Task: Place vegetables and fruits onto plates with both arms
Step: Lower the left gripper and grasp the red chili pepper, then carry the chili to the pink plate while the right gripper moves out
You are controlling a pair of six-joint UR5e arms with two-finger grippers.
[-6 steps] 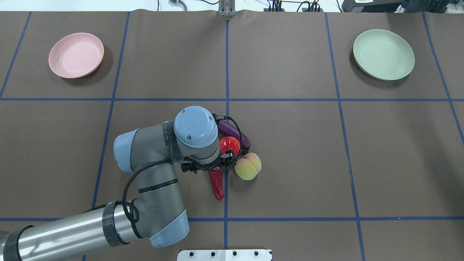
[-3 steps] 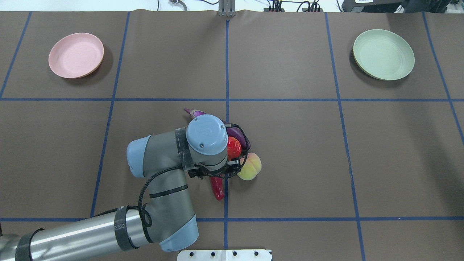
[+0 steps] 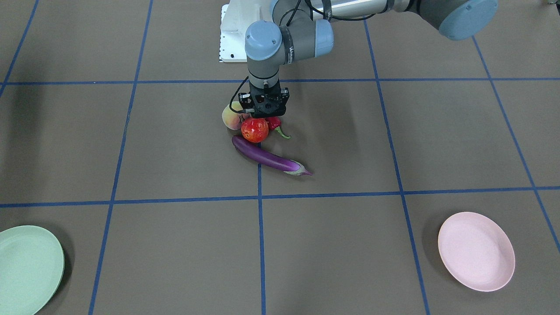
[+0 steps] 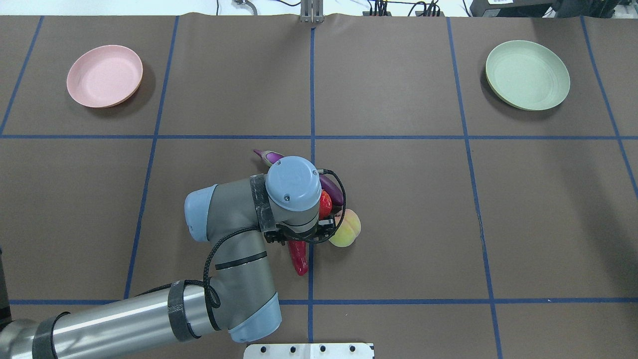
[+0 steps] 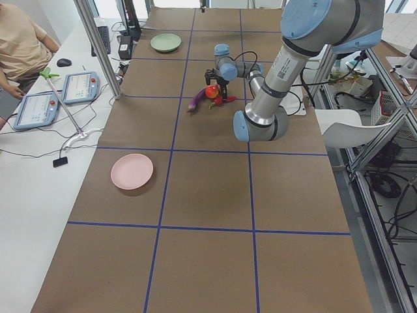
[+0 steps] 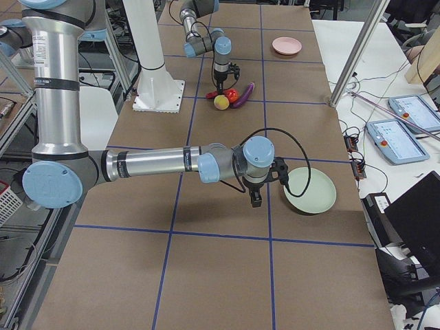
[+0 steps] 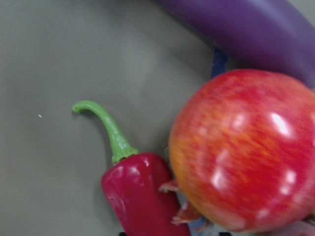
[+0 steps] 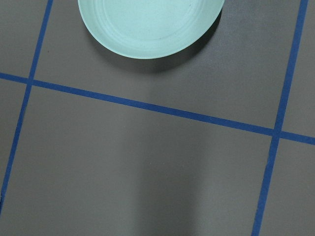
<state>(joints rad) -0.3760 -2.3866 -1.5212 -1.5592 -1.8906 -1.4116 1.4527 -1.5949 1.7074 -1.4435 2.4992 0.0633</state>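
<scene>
Pomegranate (image 3: 254, 130): you find it at the middle of the table (image 3: 393, 144), on a blue grid line (image 3: 261, 245), packed in a tight cluster with the other three pieces
Peach (image 3: 230, 117): at 10 o'clock of the pomegranate in your front-facing view, just beside it
Chili pepper (image 3: 274, 124): at 2 o'clock, just beside the pomegranate, its green stem curling away toward 4 o'clock
Eggplant (image 3: 269, 160): at 5 o'clock, lying flat, its blunt end close against the pomegranate and its calyx end pointing off to 4 o'clock
Left gripper (image 3: 263, 113): points straight down, close above the chili pepper and pomegranate; its jaws are apart, but you cannot tell whether they are closing
Right gripper (image 6: 256, 201): low over the table, just beside the green plate (image 3: 26, 267); its jaws are wide open
Pink plate (image 3: 476, 251): at 4 o'clock, well apart from the cluster
Green plate: at 8 o'clock, well apart
</scene>
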